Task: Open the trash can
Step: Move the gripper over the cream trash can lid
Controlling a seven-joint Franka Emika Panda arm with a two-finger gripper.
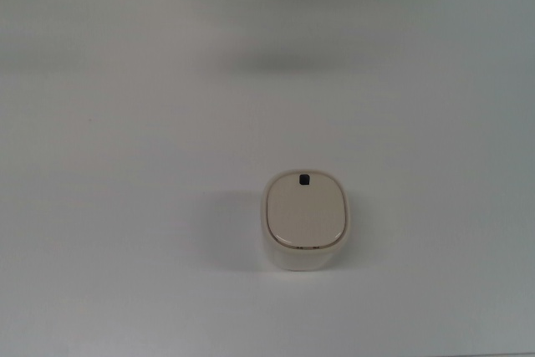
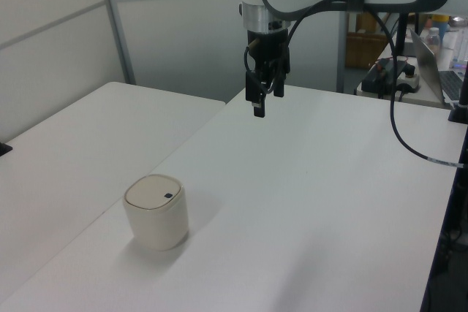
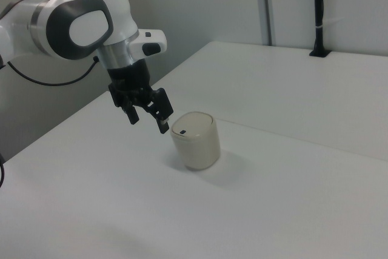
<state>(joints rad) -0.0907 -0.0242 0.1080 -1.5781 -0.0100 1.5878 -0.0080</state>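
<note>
Left view shows the end effector (image 2: 263, 100) hanging high, fingers apart and empty, well away from the trash can (image 2: 155, 213) near the table's (image 2: 329, 202) front edge, lid shut. Approach stage: next, descend onto the black tab (image 2: 168, 196).

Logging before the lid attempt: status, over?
Tool open, empty, in the air. Small cream-white trash can upright on white table, beige lid shut. Nothing in the way.
</note>
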